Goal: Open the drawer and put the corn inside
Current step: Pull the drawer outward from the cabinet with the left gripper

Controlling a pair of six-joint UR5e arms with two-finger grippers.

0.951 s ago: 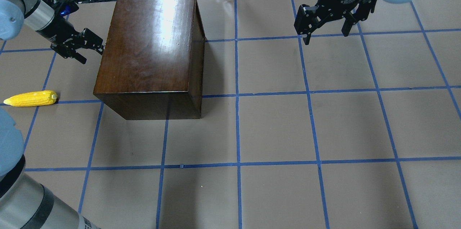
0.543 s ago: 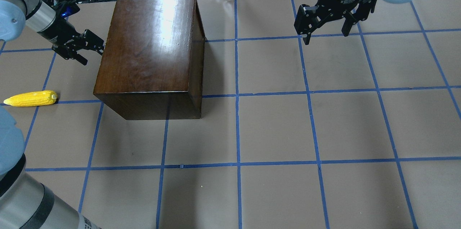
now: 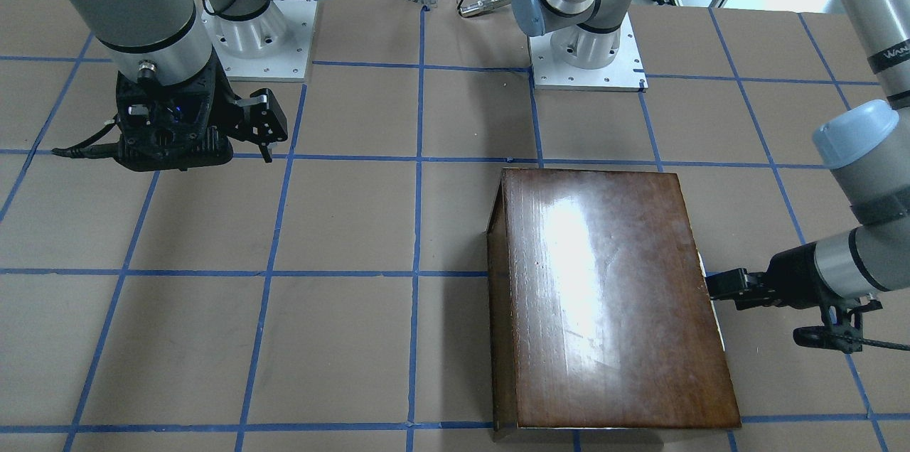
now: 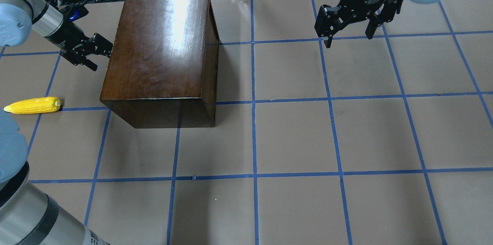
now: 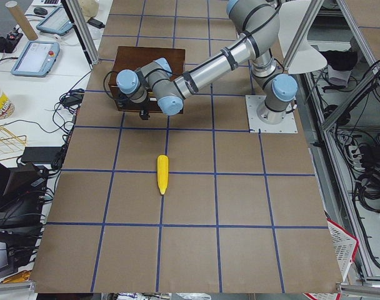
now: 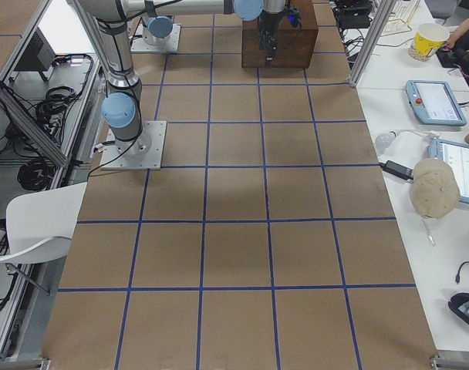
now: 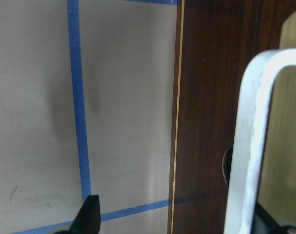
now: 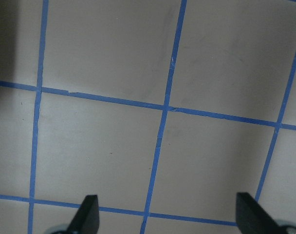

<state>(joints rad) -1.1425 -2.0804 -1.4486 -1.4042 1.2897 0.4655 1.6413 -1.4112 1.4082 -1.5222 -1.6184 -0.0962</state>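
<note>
front-facing view: a glossy dark-brown wooden box [image 3: 611, 288] sits on the brown paper table with blue tape lines [image 3: 341, 217]. the left gripper [image 3: 714, 286] is at its 3 o'clock side.

overhead view: the left gripper [image 4: 97, 53] is at the box's [image 4: 161, 52] 9 o'clock side, fingers spread and holding nothing. the bright yellow tapered corn cob [image 4: 32, 105] lies on the table at the box's 8 o'clock, apart from both. the right gripper [image 4: 349, 39], at 3 o'clock and well apart, is spread wide and empty.

left side view: the corn cob [image 5: 162, 173] lies at the box's [image 5: 149, 59] 6 o'clock.

left wrist view: the dark brown front panel of the drawer [image 7: 211, 97] fills the right. i cannot tell whether it is pulled out.

right wrist view: the right gripper [image 8: 170, 214] hangs over bare table.
</note>
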